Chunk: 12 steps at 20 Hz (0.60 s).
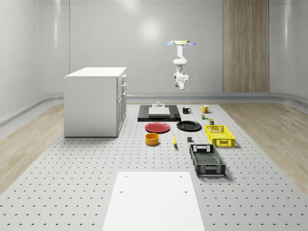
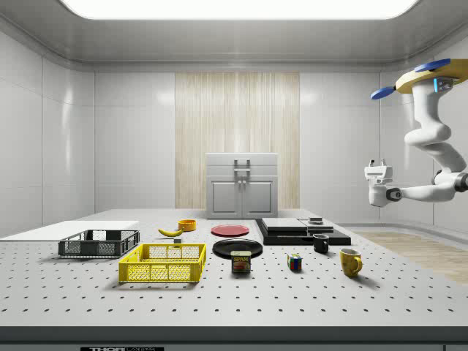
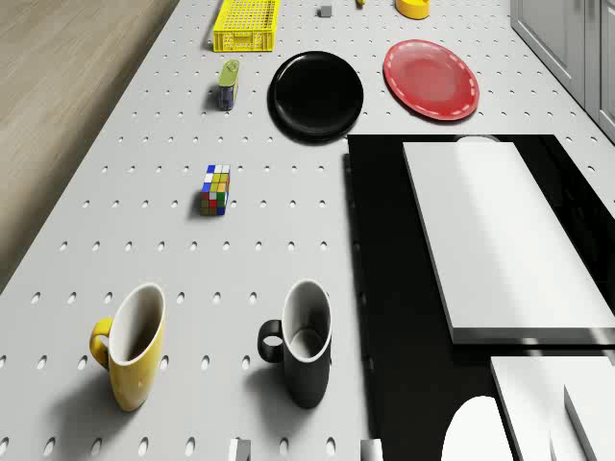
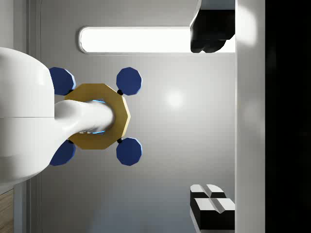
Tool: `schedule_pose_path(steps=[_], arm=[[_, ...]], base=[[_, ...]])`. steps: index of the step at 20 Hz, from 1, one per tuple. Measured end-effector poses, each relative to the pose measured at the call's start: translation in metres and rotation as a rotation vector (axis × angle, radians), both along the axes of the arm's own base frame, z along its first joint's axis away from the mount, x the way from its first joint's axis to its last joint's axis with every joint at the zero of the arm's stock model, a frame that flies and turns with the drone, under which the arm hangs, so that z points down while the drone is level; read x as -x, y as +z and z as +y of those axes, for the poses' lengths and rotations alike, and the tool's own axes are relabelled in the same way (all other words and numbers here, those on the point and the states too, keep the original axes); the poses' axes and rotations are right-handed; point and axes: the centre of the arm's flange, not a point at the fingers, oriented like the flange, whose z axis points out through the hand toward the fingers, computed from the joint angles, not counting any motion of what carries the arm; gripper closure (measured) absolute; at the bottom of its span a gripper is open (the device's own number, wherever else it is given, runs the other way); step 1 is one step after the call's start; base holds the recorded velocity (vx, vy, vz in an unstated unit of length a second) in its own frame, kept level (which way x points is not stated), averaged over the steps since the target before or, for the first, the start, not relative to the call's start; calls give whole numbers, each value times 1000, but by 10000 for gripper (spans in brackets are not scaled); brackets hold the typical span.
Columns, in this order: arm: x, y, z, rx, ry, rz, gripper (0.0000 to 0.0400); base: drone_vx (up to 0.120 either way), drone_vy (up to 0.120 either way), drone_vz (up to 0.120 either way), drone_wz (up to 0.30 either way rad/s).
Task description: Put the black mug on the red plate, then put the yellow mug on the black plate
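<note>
The black mug stands upright on the table beside the black base slab. The yellow mug stands near it, closer to the table's edge. The red plate and the black plate lie side by side further along, both bare. The drone hovers high over the table's far end. My gripper hangs well above the mugs, open and holding nothing, facing up toward the drone.
A black slab with white blocks lies by the black mug. A Rubik's cube, a can, a yellow crate, a black crate, an orange bowl and a white cabinet stand around.
</note>
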Motion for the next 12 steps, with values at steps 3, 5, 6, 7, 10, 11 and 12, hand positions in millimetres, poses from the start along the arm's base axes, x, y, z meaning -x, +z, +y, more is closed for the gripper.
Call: schedule_pose_path(steps=[3,5,6,7,10,11,12], arm=[[3,23,0,0,0,-2,0],[4,37,0,0,0,-4,0],[4,43,0,0,0,-5,0],[3,50,0,0,0,-6,0],[2,66,0,0,0,-8,0],[2,71,0,0,0,-9,0],[1,75,0,0,0,-9,0]], base=[[0,0,0,0],[0,0,0,0],[80,0,0,0],[120,0,0,0],[120,0,0,0],[120,0,0,0],[120,0,0,0]])
